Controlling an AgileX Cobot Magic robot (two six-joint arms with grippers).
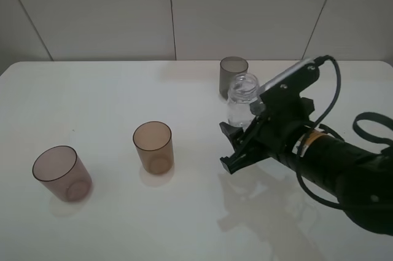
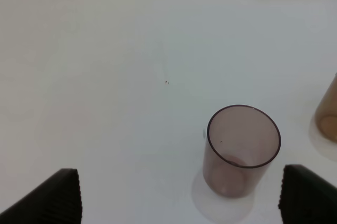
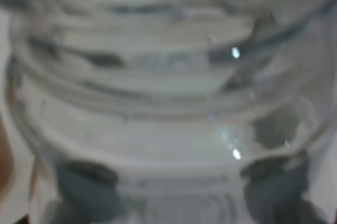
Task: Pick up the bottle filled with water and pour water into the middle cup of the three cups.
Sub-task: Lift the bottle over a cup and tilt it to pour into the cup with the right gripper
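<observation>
Both grippers stand open.
The right arm (image 1: 334, 158) reaches in low, the right gripper (image 1: 226, 147) with jaws parted; the left gripper (image 2: 179, 192) faces downward, fingers wide apart.

No text, brand or number can be read: the bottle (image 1: 242, 98) shows none, and the orange band (image 1: 310, 140) on the right arm (image 1: 344, 163) is too small.

White table (image 1: 110, 101) is carrying pink cup (image 1: 61, 173) left, amber cup (image 1: 153, 147) middle, grey cup (image 1: 233, 74) at back, all upright; bottle (image 1: 242, 98) beside grey cup, contact unclear.
</observation>
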